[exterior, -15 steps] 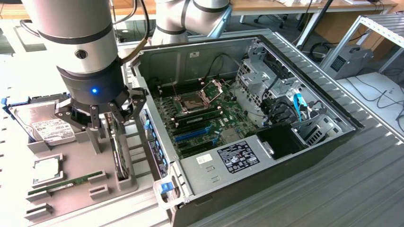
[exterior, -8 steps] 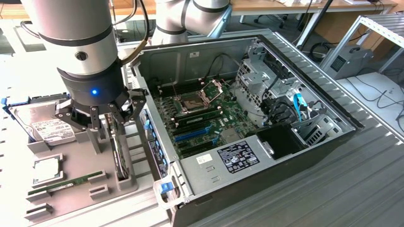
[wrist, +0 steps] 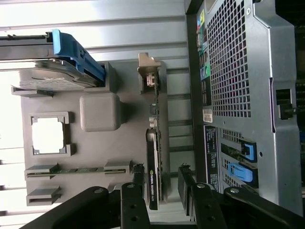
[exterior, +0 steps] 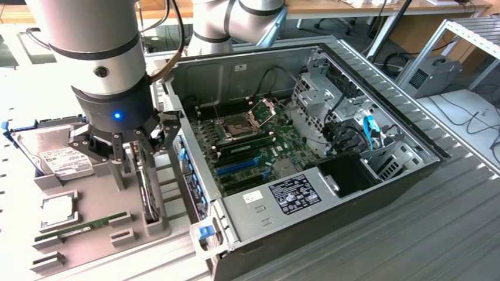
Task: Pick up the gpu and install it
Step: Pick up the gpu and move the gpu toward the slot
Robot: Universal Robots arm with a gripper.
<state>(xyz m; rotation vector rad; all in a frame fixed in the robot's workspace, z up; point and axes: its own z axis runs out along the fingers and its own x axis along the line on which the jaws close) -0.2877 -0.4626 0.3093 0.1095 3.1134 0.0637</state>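
Hovering where, that gripper?
Just beside the open computer case [exterior: 312, 152], the gripper [exterior: 131, 167] hangs low over a grey parts tray [exterior: 93, 205]. Its fingers are part open, clamping nothing.
And the gpu?
The gpu [wrist: 153, 162] stands on edge in the tray slot nearest the case (a thin black card), between the spread fingers. Whether they touch it I cannot tell.

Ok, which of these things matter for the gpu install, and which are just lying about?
Job: gpu, gripper open astride it, computer case, motherboard.
Lying about: hard drive, RAM stick, square chip, all on the gray tray.
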